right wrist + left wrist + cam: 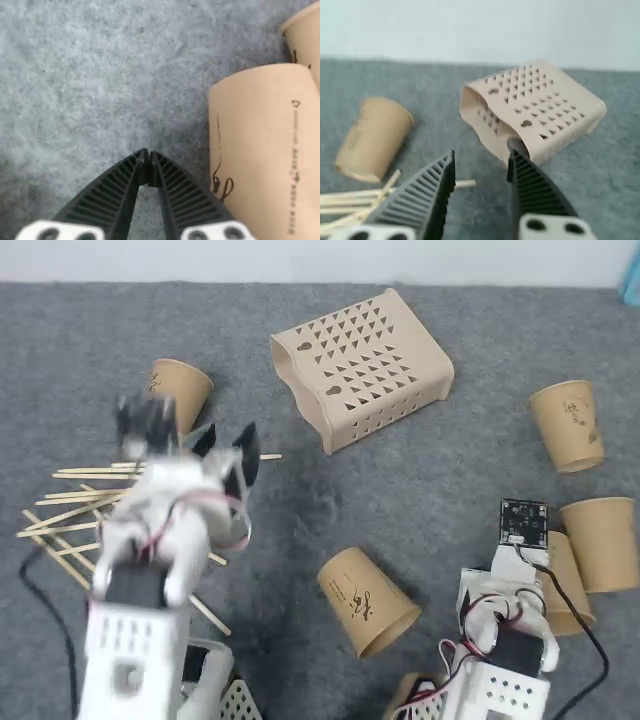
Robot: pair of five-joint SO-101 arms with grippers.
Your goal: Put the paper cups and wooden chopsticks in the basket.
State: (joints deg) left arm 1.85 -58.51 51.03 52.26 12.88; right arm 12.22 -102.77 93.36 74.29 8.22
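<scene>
Hovering left gripper, jaws part open, above the wooden chopsticks fanned out at its 8 o'clock, probably staged for a grab. Basket lies tipped at 2 o'clock with its mouth facing this arm, so loading goes sideways. Right gripper is pinched closed and empty, parked beside a paper cup.

Looking like a robotics lab bench here: grey felt tabletop is running back to a plain pale wall, loose wires trailing around.
</scene>
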